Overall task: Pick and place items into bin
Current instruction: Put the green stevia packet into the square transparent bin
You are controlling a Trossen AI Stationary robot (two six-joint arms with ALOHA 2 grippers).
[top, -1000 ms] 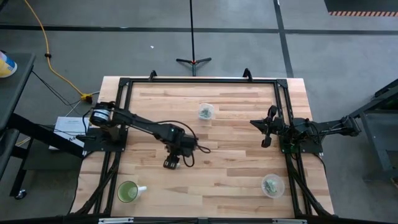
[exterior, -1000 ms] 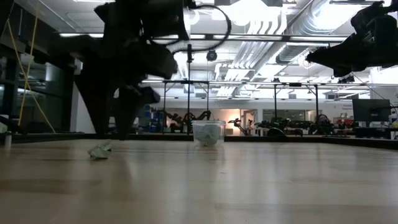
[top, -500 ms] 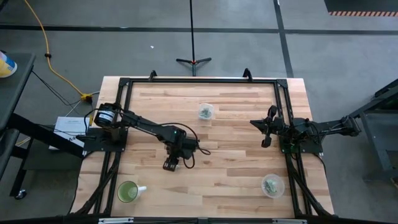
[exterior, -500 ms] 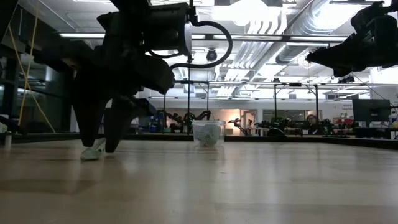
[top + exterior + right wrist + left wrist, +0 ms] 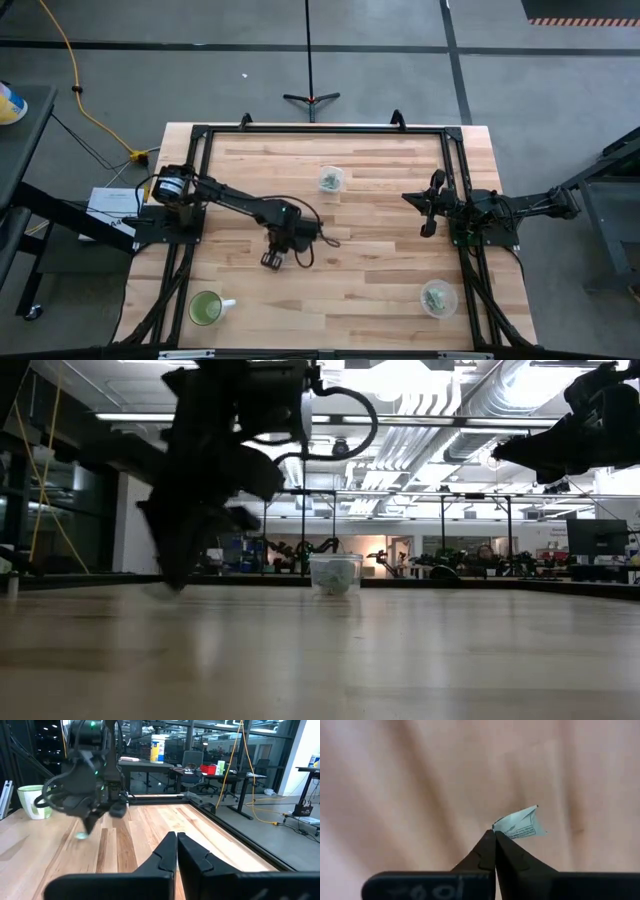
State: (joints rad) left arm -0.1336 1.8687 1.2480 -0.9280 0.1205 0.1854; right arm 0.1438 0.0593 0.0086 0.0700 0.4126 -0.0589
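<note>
A small pale green-and-white scrap (image 5: pixel 521 826), one of the items, sticks out past the tips of my left gripper (image 5: pixel 494 833), which is shut on it. That gripper stands left of the table's middle (image 5: pixel 271 260). The right wrist view shows it too (image 5: pixel 88 826), with the scrap (image 5: pixel 81 836) below it. In the low view the scrap is a pale blur at the fingertips. My right gripper (image 5: pixel 176 836) is shut on nothing and waits above the table's right side (image 5: pixel 428 230). My left gripper pinches the scrap by one edge (image 5: pixel 502 829) between the free ends of its two fingers. The fingers come from above, pointing down. The rest of the scrap sticks out to one side of the fingertips. I cannot tell whether it still touches the table.
A clear cup (image 5: pixel 331 179) with scraps in it stands at the far middle, also seen in the low view (image 5: pixel 335 573). A second such cup (image 5: pixel 438 297) stands near the right front. A green mug (image 5: pixel 207 308) stands at the left front corner. A black frame (image 5: pixel 320 129) runs around the table.
My left gripper has come down with its fingers on either side of the scrap on the table, then shut on it. The scrap, which lay free beside the fingers, now sits at the fingertips.
</note>
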